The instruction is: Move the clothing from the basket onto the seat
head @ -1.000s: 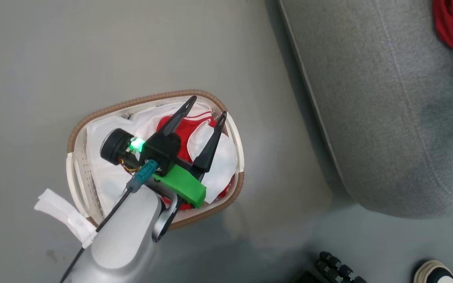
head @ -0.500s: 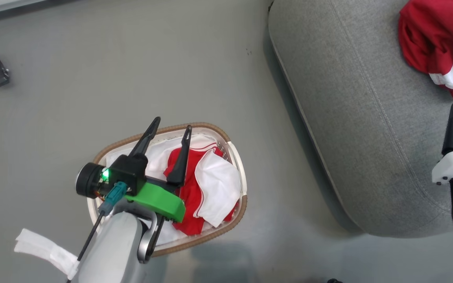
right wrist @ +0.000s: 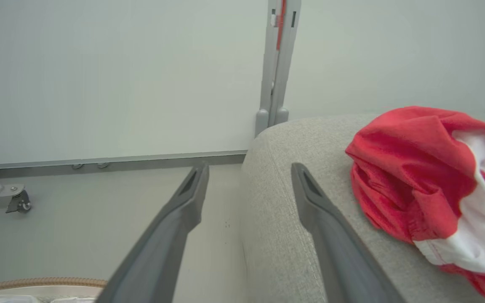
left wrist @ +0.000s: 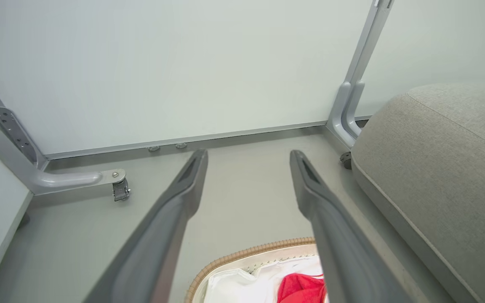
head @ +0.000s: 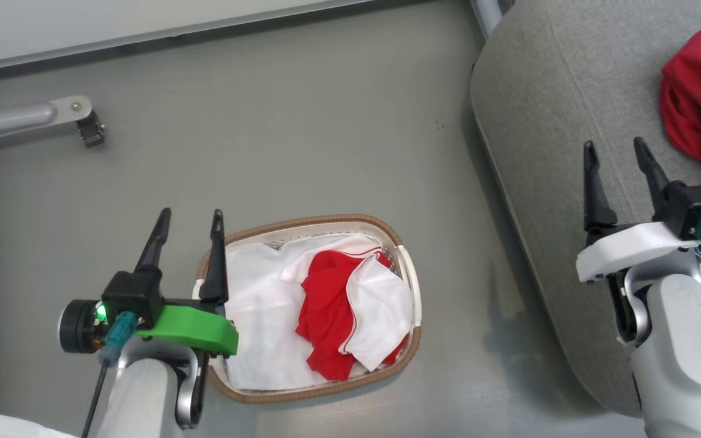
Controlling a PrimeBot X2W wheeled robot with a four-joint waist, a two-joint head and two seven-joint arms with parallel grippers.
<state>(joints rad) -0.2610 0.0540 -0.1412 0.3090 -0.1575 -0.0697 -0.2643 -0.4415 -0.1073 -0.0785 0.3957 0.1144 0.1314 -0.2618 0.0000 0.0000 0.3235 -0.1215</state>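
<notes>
The large grey woven-fabric seat [head: 545,121] spans one to four o'clock in the head view, with a crumpled red-and-white garment [head: 697,103] lying on it at two. At six, the oval white perforated basket [head: 320,219] with a brown rim holds more red-and-white clothing [head: 326,304] — work left. The left tool [head: 191,213], released, hangs at the basket's nine o'clock edge, pointing level, not down at the clothes; the right tool [head: 613,143], likewise spread, hovers by the seat's edge.

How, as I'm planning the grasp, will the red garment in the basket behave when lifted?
Probably floppy: the red garment lies crumpled in the basket, so it should sag. Likely light: thin cloth. It might drag the white sheet beneath.
</notes>
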